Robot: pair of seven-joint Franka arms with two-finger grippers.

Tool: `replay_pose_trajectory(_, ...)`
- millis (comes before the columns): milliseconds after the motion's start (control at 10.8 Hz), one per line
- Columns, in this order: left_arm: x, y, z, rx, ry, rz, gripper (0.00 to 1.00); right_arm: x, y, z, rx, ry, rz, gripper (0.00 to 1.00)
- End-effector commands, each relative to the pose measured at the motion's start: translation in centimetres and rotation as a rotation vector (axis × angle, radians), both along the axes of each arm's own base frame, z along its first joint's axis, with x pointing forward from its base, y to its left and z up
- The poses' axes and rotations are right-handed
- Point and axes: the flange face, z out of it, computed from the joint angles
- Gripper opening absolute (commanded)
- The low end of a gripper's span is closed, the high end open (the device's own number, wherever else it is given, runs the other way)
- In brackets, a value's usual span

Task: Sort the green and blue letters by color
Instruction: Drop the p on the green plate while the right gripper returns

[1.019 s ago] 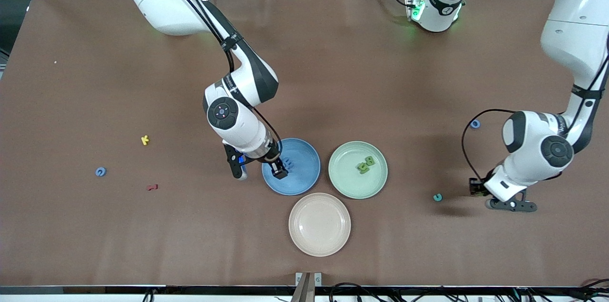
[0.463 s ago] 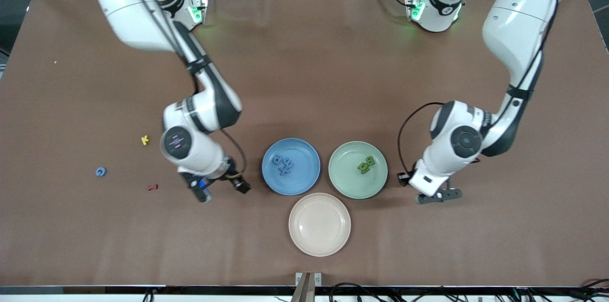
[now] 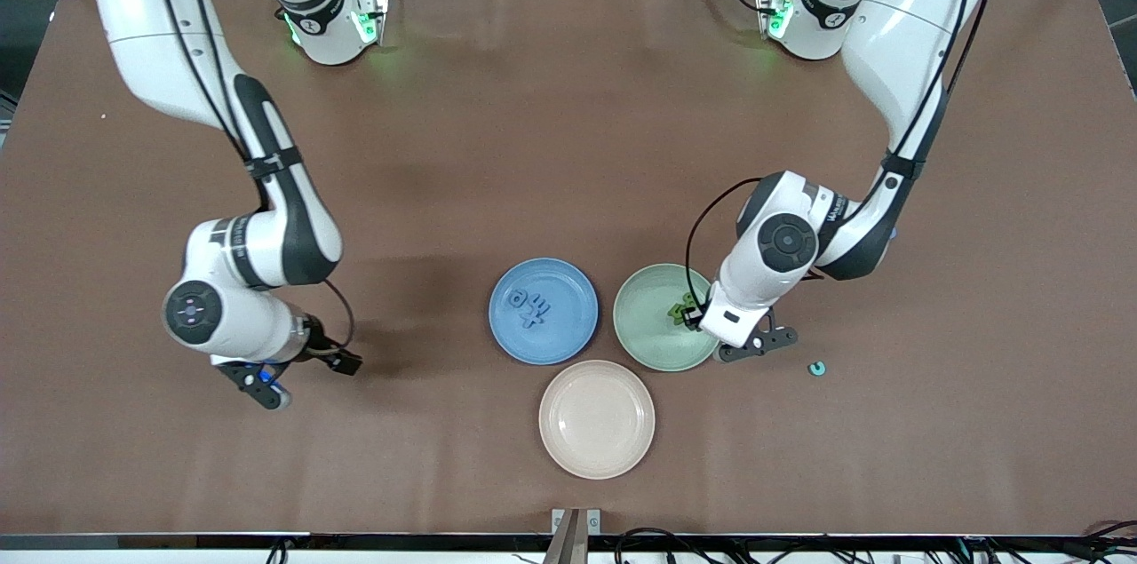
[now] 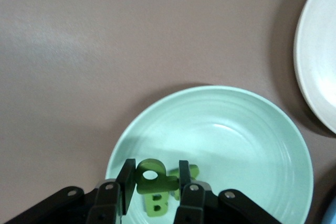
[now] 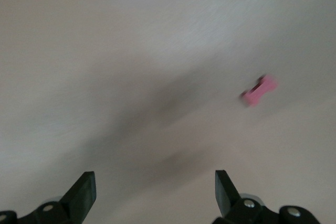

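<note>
**Green letter held over the green plate**

A green letter (image 4: 152, 173) is clamped between the narrowly set jaws of the left gripper (image 3: 711, 321) over the green plate (image 3: 644, 324), presumably for release beside the green letters (image 3: 682, 309) there. Only the left wrist view shows this grip. The right gripper (image 5: 152, 192), jaws wide and empty, is seen over bare table, a pink letter (image 5: 258, 90) visible only in its wrist view. Blue letters (image 3: 529, 305) lie in the blue plate (image 3: 568, 342)

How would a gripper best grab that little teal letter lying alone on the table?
From straight above: the teal letter lies flat on the table, so only its outer edges can be pinched, probably across its rounded outside. The left gripper, holding a green letter over the green plate, is closest.
</note>
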Motion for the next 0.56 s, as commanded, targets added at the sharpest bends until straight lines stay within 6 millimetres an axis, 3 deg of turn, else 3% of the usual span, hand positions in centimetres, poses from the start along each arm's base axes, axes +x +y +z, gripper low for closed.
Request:
replay_pose_trajectory(0,-0.7,-1.6,0.2,-0.011,0.023,0.083,0.16,-2.1,-6.9,-0.9,0.003,0.03,0.172,1.0)
replay_pose_trajectory(93,-0.7,-1.6,0.1,-0.001,0.017,0.067,0.99,-2.9,-9.7,-0.5,0.005,0.025,0.227,1.0)
replay_pose_trajectory(185,-0.8,-1.9,0.2,0.001,0.014,0.06,1.0,-3.7,-11.9,-0.3,-0.001,0.012,0.281,1.0)
replay_pose_trajectory(370,0.0,-0.1,0.3,0.022,0.006,0.075,1.0,-5.8,-16.0,-1.2,-0.088,-0.036,0.367,1.0)
replay_pose_trajectory(463,0.2,0.8,0.4,0.034,0.011,0.061,1.0,-7.2,-16.7,-1.8,-0.125,-0.076,0.402,1.0)
